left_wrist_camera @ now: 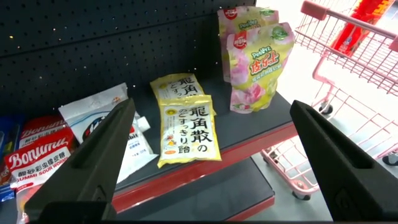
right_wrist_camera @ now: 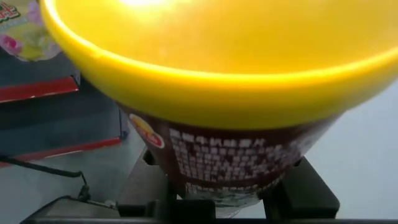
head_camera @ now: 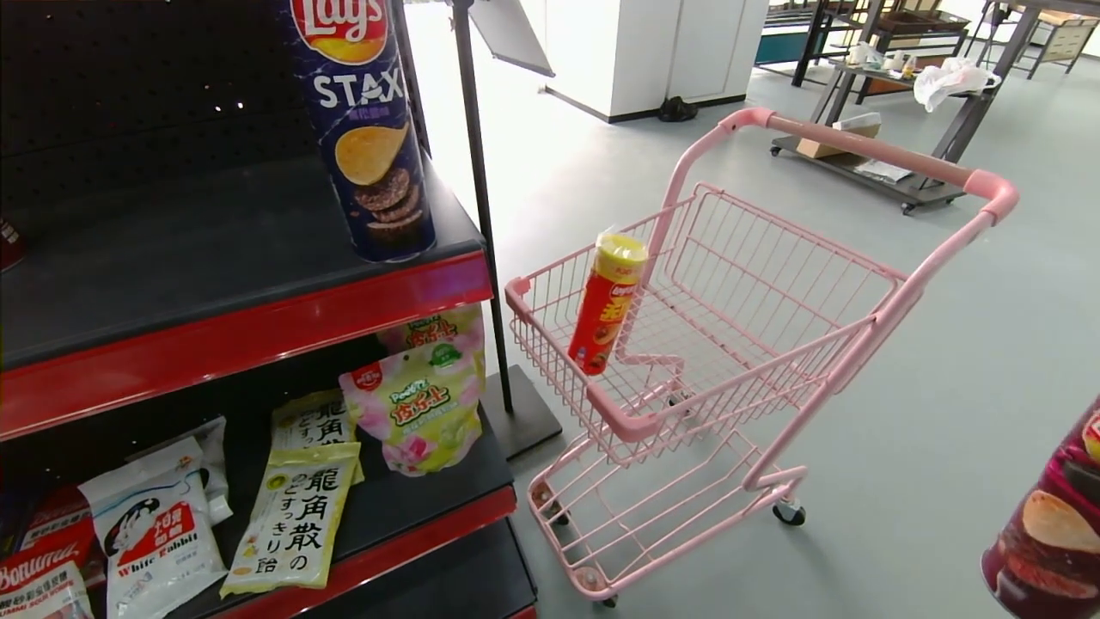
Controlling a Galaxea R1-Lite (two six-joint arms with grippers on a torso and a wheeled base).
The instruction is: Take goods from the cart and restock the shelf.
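Pink cart (head_camera: 632, 423), red chip can (head_camera: 604, 314) leaning inside

We leave the printed labels unread: large white lettering on the tall dark-blue cardboard crisp tube (head_camera: 369, 129), black characters on the flat yellow plastic sachets (head_camera: 288, 516), dark lettering on the white plastic bag (head_camera: 159, 537), and fine white lines on the maroon yellow-lidded crisp tube (right_wrist_camera: 230, 155).

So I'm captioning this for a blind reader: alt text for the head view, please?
A pink cart holds one red chip can leaning in its basket. Left of it, a red-edged shelf carries a dark blue chip can above and snack bags below; a maroon chip can shows at the lower right edge.
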